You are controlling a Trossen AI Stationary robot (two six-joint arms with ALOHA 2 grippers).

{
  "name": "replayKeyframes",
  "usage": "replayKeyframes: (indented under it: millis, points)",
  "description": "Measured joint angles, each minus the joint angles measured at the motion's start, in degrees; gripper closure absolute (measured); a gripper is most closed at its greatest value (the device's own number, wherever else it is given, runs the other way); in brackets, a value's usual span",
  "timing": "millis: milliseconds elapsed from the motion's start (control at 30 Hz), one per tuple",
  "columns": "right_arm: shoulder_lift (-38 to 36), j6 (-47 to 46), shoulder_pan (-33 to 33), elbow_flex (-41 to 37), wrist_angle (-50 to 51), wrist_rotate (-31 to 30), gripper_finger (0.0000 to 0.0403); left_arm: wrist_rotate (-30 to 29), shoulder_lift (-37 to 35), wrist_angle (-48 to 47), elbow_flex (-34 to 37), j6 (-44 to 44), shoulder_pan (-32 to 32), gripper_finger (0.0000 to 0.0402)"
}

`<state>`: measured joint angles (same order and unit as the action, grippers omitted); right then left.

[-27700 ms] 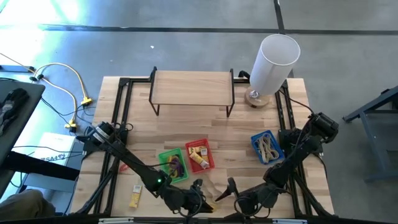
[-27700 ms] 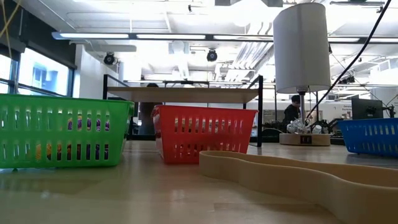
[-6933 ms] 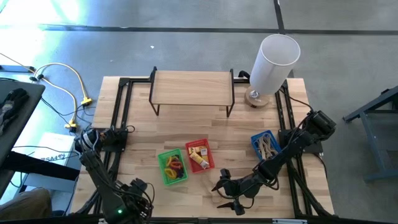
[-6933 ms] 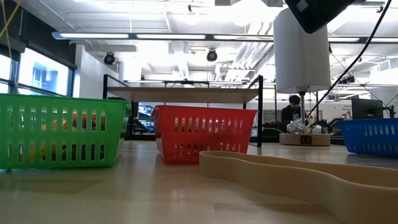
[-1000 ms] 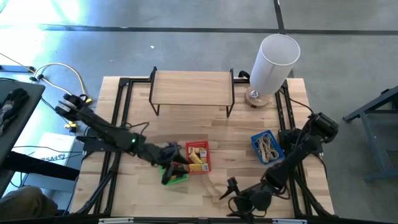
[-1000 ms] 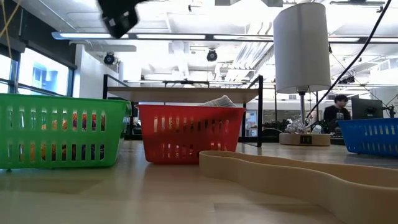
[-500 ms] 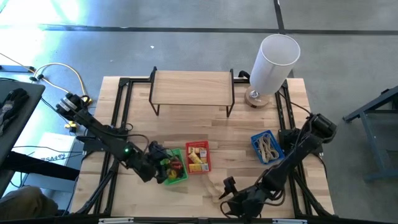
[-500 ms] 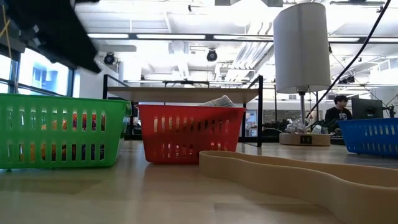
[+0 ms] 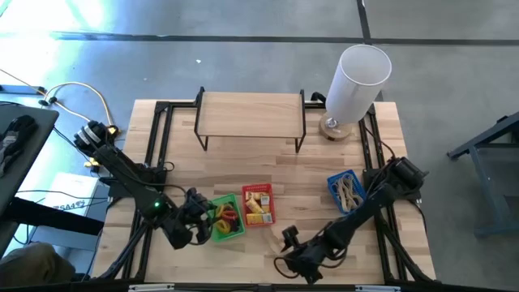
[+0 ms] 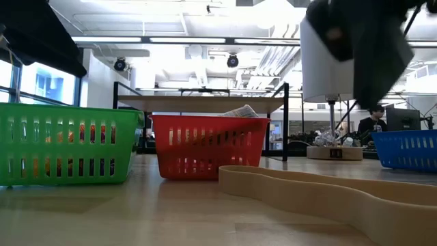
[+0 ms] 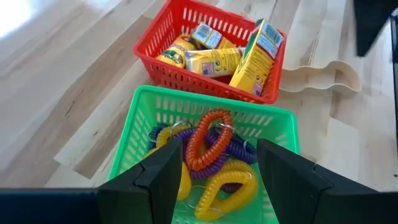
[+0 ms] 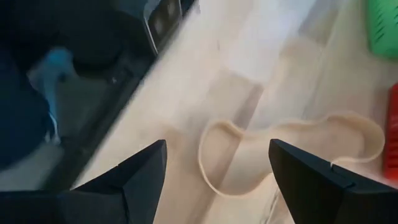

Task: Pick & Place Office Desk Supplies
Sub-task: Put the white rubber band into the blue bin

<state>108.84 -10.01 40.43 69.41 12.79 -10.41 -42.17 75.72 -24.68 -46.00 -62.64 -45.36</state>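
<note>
Rubber band (image 12: 292,155) lies loose on the table at 6 o'clock, with the right gripper (image 12: 217,168) now swung over it, jaws wide and empty; the left gripper (image 11: 217,171), also wide, has backed to the green basket (image 11: 205,112) at 8 o'clock, so pickup looks next

You're in open-plan lab/office: exposed ceiling ducts (image 10: 205,27), strip lights (image 10: 184,39), seated person at monitor (image 10: 403,119), robot table (image 9: 243,170) on concrete floor.
</note>
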Motion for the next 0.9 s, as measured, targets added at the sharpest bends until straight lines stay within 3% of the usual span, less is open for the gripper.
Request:
replayKeyframes:
  millis: [267, 633, 900]
  points:
    - [3.78, 3.17, -0.39, 2.95, 2.82, 2.07, 0.0132, -1.27, 0.02, -0.18, 0.0, 1.33, -0.42, 0.0201]
    - [7.08, 0.73, -0.74, 2.86, 2.1, 5.47, 0.0133, -1.25, 0.02, -0.12, 0.0, 1.34, -0.42, 0.0201]
    - [7.62, 2.33, -0.82, 2.86, 1.74, 4.94, 0.0138, -1.42, 0.02, -0.16, 0.0, 1.54, -0.42, 0.0202]
